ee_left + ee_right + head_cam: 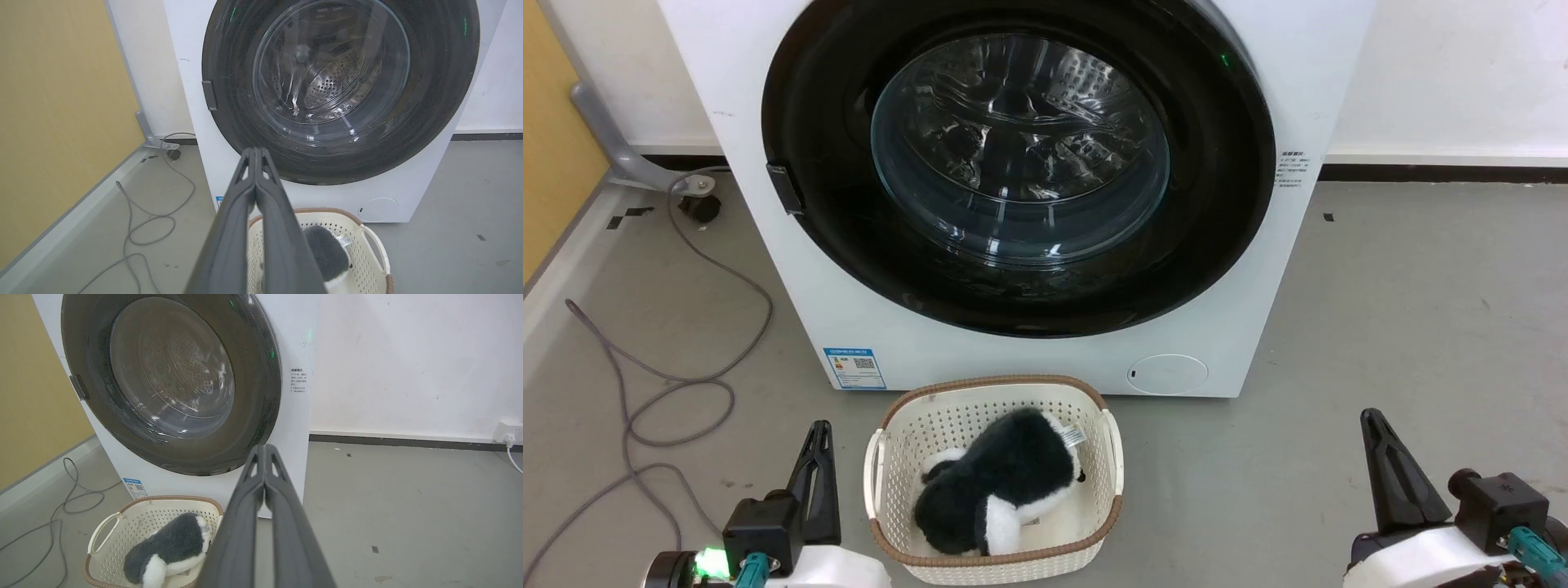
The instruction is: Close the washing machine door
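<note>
The washing machine door lies flat against the front of the white washing machine, its black rim flush and its clear glass bowl showing the steel drum behind. A small latch tab sits on the door's left edge. My left gripper is shut and holds nothing, low at the left, well short of the machine. My right gripper is shut too, empty, low at the right over the floor.
A cream perforated basket with a brown rim stands on the floor before the machine, holding a black and white plush toy. Grey cables loop on the floor at the left beside a yellow wall. Bare grey floor lies to the right.
</note>
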You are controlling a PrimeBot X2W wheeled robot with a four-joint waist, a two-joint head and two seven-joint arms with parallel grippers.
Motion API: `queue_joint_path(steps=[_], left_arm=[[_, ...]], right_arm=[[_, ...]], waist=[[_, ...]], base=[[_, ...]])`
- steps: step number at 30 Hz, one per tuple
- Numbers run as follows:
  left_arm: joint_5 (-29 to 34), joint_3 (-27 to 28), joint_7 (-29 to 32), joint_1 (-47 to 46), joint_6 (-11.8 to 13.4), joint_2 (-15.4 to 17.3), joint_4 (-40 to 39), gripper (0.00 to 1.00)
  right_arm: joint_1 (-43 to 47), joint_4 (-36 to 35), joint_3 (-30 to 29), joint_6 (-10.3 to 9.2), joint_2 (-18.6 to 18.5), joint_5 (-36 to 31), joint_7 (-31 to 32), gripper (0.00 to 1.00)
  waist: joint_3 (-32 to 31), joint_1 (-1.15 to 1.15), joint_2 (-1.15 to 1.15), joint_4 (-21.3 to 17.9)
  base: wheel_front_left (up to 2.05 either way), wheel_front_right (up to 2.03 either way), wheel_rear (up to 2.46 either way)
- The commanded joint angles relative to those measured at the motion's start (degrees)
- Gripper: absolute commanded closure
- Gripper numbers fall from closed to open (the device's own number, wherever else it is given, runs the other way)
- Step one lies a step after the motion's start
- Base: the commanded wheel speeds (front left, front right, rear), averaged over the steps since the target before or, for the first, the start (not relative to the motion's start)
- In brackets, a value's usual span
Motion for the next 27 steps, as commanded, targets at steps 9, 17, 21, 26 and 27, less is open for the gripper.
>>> queue_joint_path(steps=[9, 17, 21, 26, 27], left_arm=[[0.2, 0.2, 1.3, -1.2, -0.8, 0.0, -0.4, 1.00], [0.2, 0.3, 2.3, -1.4, -1.1, 0.0, -0.6, 1.00], [0.2, 0.3, 2.7, -1.5, -1.3, 0.0, -0.7, 1.00], [0.2, 0.3, 3.3, -1.7, -1.5, -0.1, -0.8, 1.00], [0.2, 0.3, 3.5, -1.7, -1.6, -0.1, -0.8, 1.00]], right_arm=[[-0.4, -1.1, 0.5, -0.02, 0.1, -0.9, 1.5, 1.00], [-0.4, -1.6, 0.8, -0.03, 0.1, -1.3, 2.4, 1.00], [-0.4, -1.9, 1.0, -0.03, 0.2, -1.6, 2.9, 1.00], [-0.5, -2.2, 1.2, -0.03, 0.2, -1.9, 3.5, 1.00], [-0.5, -2.3, 1.2, -0.03, 0.2, -1.9, 3.6, 1.00]], waist=[[0.1, 0.00, 0.00, 0.0], [0.1, 0.00, 0.00, 0.0], [0.1, 0.00, 0.00, 0.0], [0.2, 0.00, 0.00, 0.0], [0.2, 0.00, 0.00, 0.0]], base=[[0.00, 0.00, 0.00], [0.00, 0.00, 0.00], [0.00, 0.00, 0.00], [0.00, 0.00, 0.00], [0.00, 0.00, 0.00]])
